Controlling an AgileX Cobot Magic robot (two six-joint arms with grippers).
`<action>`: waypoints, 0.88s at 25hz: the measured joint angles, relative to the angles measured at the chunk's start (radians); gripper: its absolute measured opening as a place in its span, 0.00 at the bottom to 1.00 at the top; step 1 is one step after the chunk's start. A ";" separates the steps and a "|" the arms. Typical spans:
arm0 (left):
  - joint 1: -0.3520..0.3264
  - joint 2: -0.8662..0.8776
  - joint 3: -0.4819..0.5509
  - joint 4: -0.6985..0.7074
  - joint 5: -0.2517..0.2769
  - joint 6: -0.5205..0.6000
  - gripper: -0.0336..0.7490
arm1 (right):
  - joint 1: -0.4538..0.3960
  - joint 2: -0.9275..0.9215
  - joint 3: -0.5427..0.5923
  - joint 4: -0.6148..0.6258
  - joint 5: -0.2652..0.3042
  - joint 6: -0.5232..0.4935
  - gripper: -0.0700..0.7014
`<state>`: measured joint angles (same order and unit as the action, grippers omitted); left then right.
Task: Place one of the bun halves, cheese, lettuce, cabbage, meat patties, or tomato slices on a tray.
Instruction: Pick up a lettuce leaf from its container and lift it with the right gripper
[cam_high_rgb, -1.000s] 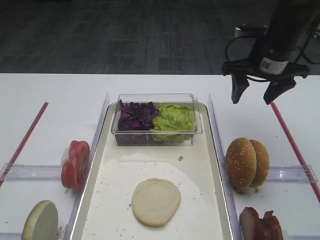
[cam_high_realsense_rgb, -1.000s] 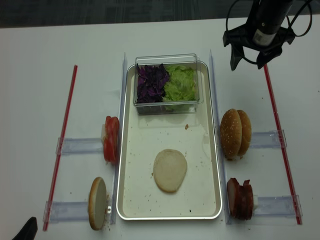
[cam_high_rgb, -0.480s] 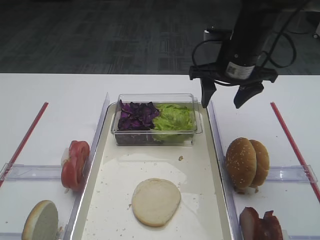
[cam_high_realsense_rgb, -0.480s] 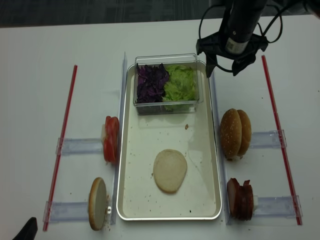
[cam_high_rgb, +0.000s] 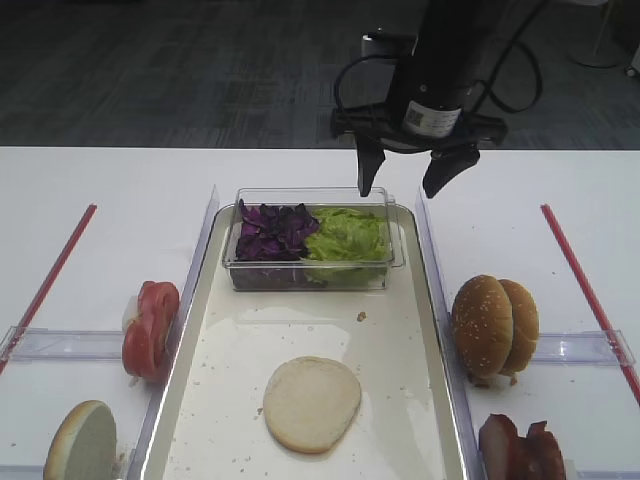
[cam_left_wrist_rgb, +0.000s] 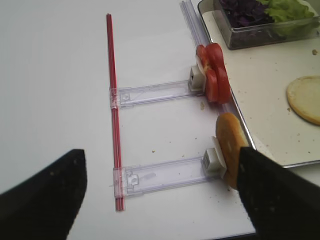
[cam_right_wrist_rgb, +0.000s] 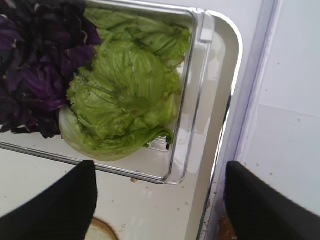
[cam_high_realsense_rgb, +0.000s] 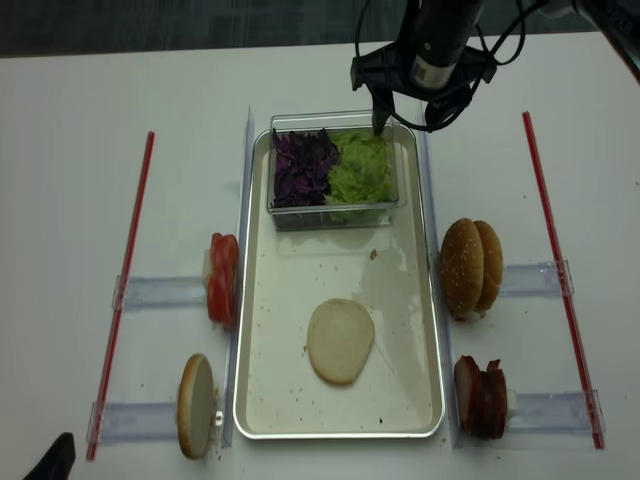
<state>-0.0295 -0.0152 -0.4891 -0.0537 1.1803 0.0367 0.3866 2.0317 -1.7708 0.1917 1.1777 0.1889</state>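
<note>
We see the right gripper (cam_high_rgb: 404, 186) w/ jaws apart & nothing between them, hanging over the far right corner of the clear box (cam_high_rgb: 395, 262), which sits at the far end of the tray (cam_high_rgb: 435, 330) w/ lettuce (cam_high_rgb: 347, 237) beside purple cabbage (cam_high_rgb: 273, 229). One bun half (cam_high_rgb: 311, 402) lies cut face up in the tray's near middle; tomato slices (cam_high_rgb: 150, 328) & another bun half (cam_high_rgb: 80, 444) stand left of it, seeded bun halves (cam_high_rgb: 493, 325) & meat patties (cam_high_rgb: 520, 452) right. The left gripper (cam_left_wrist_rgb: 160, 200) hangs over the table's left side, jaws apart, empty.
</note>
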 joint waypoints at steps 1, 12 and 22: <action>0.000 0.000 0.000 0.000 0.000 0.000 0.76 | 0.005 0.019 -0.020 0.000 0.020 0.005 0.80; 0.000 0.000 0.000 0.000 0.000 0.000 0.76 | 0.091 0.144 -0.187 0.006 0.051 0.045 0.80; 0.000 0.000 0.000 0.000 0.000 0.000 0.76 | 0.103 0.220 -0.234 -0.014 0.053 0.058 0.80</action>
<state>-0.0295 -0.0152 -0.4891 -0.0537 1.1803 0.0367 0.4893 2.2515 -2.0048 0.1778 1.2306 0.2471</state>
